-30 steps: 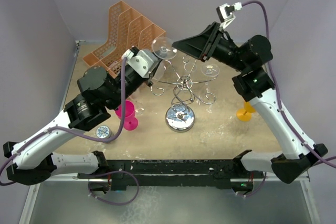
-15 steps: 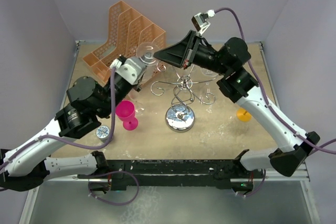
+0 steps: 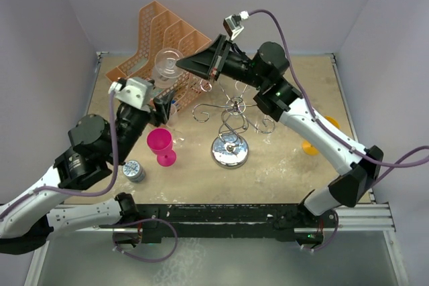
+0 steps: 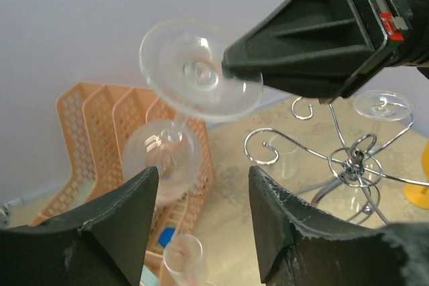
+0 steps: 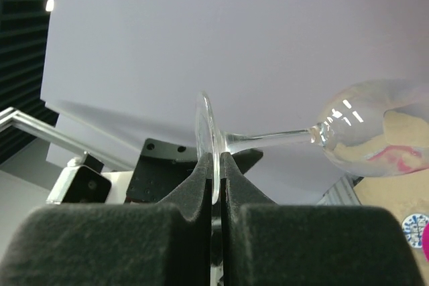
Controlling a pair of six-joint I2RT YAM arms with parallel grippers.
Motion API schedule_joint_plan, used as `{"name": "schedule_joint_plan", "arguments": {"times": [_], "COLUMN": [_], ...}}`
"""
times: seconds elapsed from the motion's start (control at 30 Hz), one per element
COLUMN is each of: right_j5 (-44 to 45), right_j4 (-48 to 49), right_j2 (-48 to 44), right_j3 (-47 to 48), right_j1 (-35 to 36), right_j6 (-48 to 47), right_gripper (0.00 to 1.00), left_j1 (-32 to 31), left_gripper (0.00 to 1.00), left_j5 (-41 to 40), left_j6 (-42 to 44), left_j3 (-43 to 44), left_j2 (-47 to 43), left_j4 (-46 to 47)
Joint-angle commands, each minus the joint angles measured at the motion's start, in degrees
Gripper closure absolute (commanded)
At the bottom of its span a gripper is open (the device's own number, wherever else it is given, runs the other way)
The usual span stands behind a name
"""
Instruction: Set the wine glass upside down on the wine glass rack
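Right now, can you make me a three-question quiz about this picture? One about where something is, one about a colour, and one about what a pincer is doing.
1. Where does the right pincer grip the wine glass?
A. on its bowl
B. on its round foot
C. on its stem

2. What colour is the goblet standing on the table near the left arm?
A. green
B. black
C. pink

3. How is the left pincer?
A. open
B. shut on the wine glass
C. shut on the goblet

Answers:
1 B: the right wrist view shows the fingers pinched on the rim of the foot.
2 C: the top view shows it bright pink.
3 A: the left wrist view shows its fingers standing wide apart.
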Motion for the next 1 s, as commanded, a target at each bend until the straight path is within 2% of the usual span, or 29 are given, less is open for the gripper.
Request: {"name": "schedule_joint_plan", "arguments": {"times": [0.0,0.13,0.27,0.37,0.5,0.63,0.83,0.97], "right_j5": [3.05,5.25,6.40,6.32,7.02,6.29,4.13,4.75], "right_j4": [7.27,5.93,5.64,4.80,2.80,2.28,0.50,-1.58], "right_j2": [0.98,1.85,1.70,1.14,-0.27,-2.88,-6.03,-8.26], "right_j3": [5.39,6.32,6.06,5.39,4.87,2.97,0.60,-0.69], "right_j1": [0.27,0.22,0.18,0.15,0.20,0.24,0.24,0.21], "right_j6": [-2.02,-4.81,-7.47,-9.05,-11.81,-13.14,-15.56,-17.35], "right_gripper": [1.00,1.00,1.00,1.00,1.00,1.00,1.00,1.00], "left_j1": [0.13,0.14,0.17,0.13,0.13,0.14,0.13,0.14], "left_gripper": [0.45,0.43,0.42,0.39,0.33,0.32,0.31,0.32], "left_j5": [-3.83,-3.81,-3.80,-3.31,-7.89,-9.95,-11.94,-6.33], "left_j6": [-11.22,-24.78,-38.43,-44.17,-54.12,-57.50,-55.75,-53.76], "left_j3": [-4.53,-5.63,-8.58,-10.23,-9.72,-9.94,-12.04,-11.22], "left_j2": [-6.17,-9.73,-12.37,-12.97,-11.29,-9.58,-8.21,-6.51], "left_j4": [0.80,-0.58,3.54,7.38,8.44,11.05,18.01,21.97]}}
